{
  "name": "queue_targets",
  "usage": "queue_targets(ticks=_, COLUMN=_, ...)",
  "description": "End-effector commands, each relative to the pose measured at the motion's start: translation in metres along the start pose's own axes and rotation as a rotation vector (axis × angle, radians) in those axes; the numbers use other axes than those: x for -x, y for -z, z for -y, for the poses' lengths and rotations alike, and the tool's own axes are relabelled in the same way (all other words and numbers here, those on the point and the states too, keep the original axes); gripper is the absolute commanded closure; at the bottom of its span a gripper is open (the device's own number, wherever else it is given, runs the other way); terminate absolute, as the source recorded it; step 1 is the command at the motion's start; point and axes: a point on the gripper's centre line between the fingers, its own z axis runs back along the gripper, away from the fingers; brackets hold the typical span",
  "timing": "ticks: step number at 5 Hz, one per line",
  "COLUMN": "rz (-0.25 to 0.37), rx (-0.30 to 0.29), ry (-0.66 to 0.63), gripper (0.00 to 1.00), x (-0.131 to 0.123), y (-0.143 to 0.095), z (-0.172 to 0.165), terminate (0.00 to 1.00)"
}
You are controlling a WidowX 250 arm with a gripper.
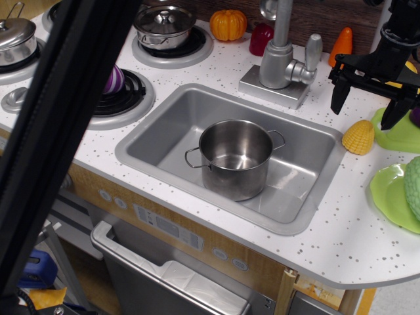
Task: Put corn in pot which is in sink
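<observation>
Right now the gripper (369, 106) hangs wide open and empty above the corn (359, 136), which lies on the tabletop (341, 223) just beside the sink (157, 125) rim. Its ridged dome could squirt sideways from an off-centre pinch, missing the pot (236, 161).

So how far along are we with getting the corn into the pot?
Nothing is finished yet. The pot stands upright in the sink and looks empty. The corn lies on the countertop just right of the sink rim, ungrasped. In hand: the gripper hovers above and slightly right of the corn, jaws open and holding nothing. Left: descend, grasp the corn, carry it left over the pot and release.
</observation>
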Motion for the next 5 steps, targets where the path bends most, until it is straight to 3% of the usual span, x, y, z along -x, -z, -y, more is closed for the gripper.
queue_targets(ticks=1, rz=0.0, rx=0.0, ry=0.0, gripper=0.0, x=0.0, y=0.0, z=0.0, terminate=0.0)
queue_targets(ticks=4, rz=0.076, rx=0.002, ry=0.041, gripper=0.0, x=-0.012, y=0.018, z=-0.003, terminate=0.0)
queue_targets(ticks=5, rz=0.086, rx=0.001, ry=0.038, gripper=1.0, x=-0.014, y=0.021, z=-0.005, terminate=0.0)
